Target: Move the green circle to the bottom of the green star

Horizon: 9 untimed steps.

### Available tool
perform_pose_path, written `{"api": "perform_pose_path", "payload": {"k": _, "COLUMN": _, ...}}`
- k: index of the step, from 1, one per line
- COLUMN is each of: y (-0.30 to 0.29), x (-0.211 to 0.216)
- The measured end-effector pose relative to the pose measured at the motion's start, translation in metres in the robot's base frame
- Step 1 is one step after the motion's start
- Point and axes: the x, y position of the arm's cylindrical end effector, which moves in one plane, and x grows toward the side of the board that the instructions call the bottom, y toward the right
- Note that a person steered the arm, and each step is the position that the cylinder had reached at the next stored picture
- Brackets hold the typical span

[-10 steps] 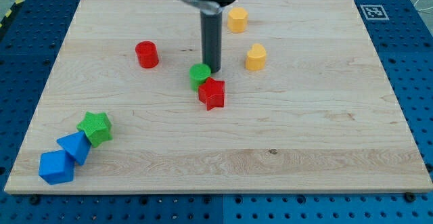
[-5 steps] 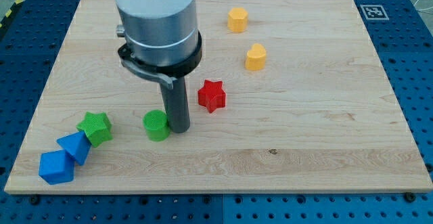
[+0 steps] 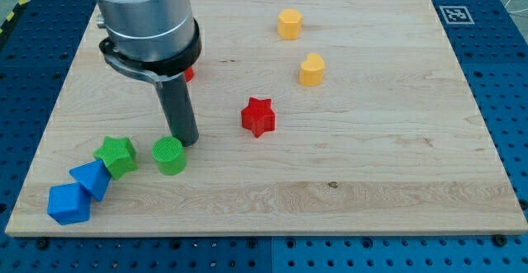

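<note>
My tip [image 3: 186,141], the lower end of the straight dark rod, is resting on the pale wooden board [image 3: 371,157] just behind and slightly right of the small green circle block [image 3: 169,155], so close that it appears to be touching the block's far right edge, though contact cannot be confirmed. The rod has no fingers and nothing is being held; it is only standing upright against the table top.

The green circle block is sitting near the board's left front area, just to the right of the green star block [image 3: 115,157], with a small gap between them. Left and nearer of the green star, two blue angular blocks are lying in a row: one [image 3: 91,178] is touching the star, and the other [image 3: 68,204] is lying at the near left corner.

The red star block [image 3: 258,116] is lying to the right of the rod, well apart from the green circle. Two yellow blocks are sitting farther back on the right, one [image 3: 312,69] nearer and one [image 3: 289,24] close to the far edge. A red block [image 3: 189,74] is peeking out from behind the arm's grey housing, its shape mostly hidden.
</note>
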Motion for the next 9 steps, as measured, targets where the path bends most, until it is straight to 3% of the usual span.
{"api": "perform_pose_path", "payload": {"k": 9, "y": 0.000, "x": 0.050}}
